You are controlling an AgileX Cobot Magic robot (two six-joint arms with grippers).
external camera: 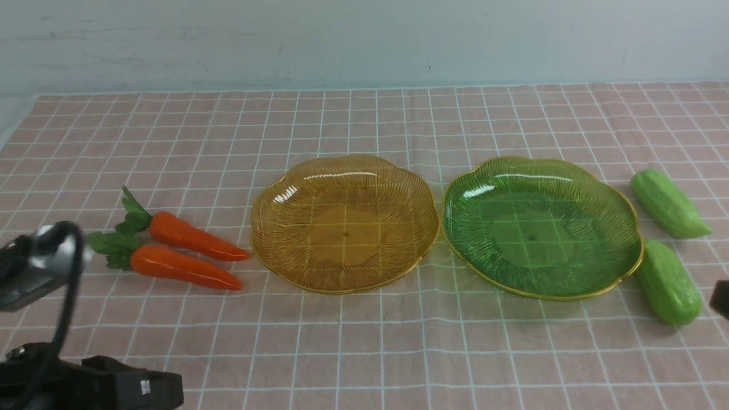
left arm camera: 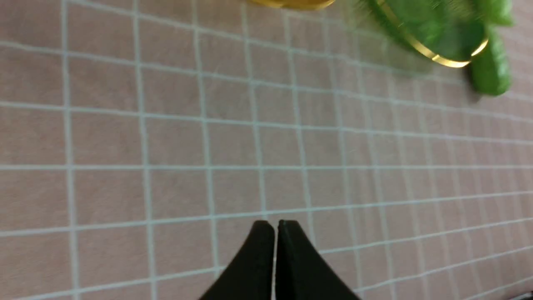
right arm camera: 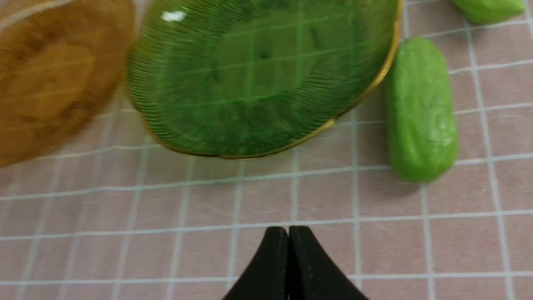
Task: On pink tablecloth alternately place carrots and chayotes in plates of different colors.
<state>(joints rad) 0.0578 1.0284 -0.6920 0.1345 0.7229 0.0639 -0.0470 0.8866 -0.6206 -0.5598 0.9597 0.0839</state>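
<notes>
We are seeing the left gripper [left arm camera: 276, 227] with its fingertips drawn together, holding nothing, and the right gripper [right arm camera: 288, 233] likewise, both over the pink tablecloth [external camera: 387, 359]. Outward from the left arm, two orange toy carrots [external camera: 185, 266] [external camera: 196, 236] are lying left of the amber plate [external camera: 344, 233]. On the right, the nearer chayote [external camera: 669, 285] is lying beside the green plate [external camera: 541, 239]; the farther chayote [external camera: 669, 202] is resting beyond it.

Handling, estimated: we are expecting light, stiff, glossy carrots, prone to slipping or rolling at the taper; we are favouring a grip across the thick body just below the leaves. We are judging the chayotes smooth, rigid and fatter, needing a wider opening across the middle. The plates are looking light and easily nudged.

Limits: the front view is cutting off both arms; the left wrist view is blurring the green plate and missing the carrots; the right wrist view is cropping the farther chayote.
</notes>
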